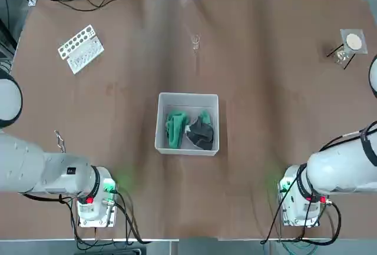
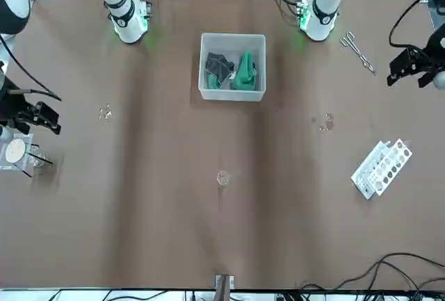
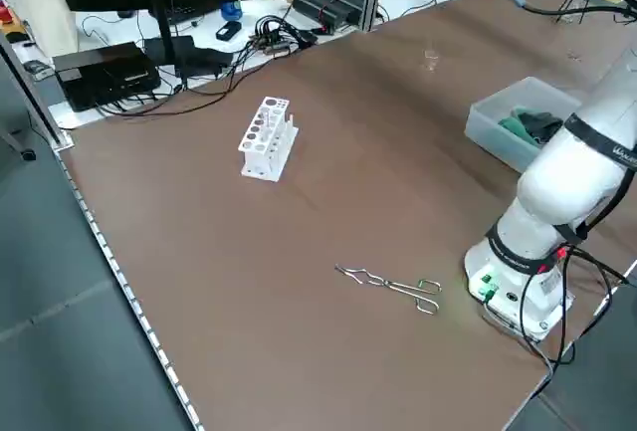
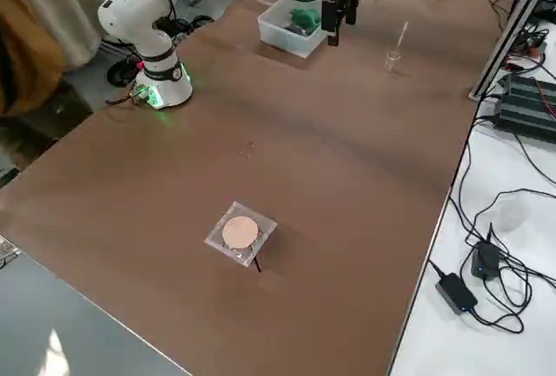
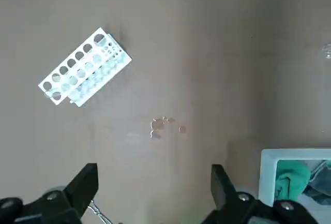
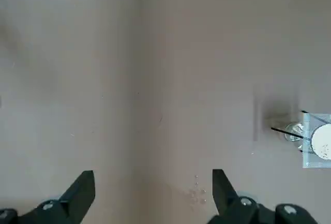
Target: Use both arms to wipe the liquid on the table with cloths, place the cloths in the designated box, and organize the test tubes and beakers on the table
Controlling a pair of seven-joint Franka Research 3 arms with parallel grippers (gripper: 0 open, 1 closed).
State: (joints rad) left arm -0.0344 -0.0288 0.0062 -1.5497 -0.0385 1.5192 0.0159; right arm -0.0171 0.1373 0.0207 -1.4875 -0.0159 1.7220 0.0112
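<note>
In the left wrist view the box point(image 5: 296, 175) is cut off at the picture's edge, so only one corner and parts of the green and dark grey cloths show. The small clear item point(image 1: 195, 42) near the counter's far edge is a glass beaker. Both arms run out of the overhead picture at its sides.

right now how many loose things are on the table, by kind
Soft cloths in the translucent plastic box: 2, bright green cloth, dark grey cloth
Translucent boxes: 1
White racks with round holes: 1
Metal tongs: 1
Small clear glass vessels: 2
Clear square holders with a tan disc: 1
Total: 8
</note>
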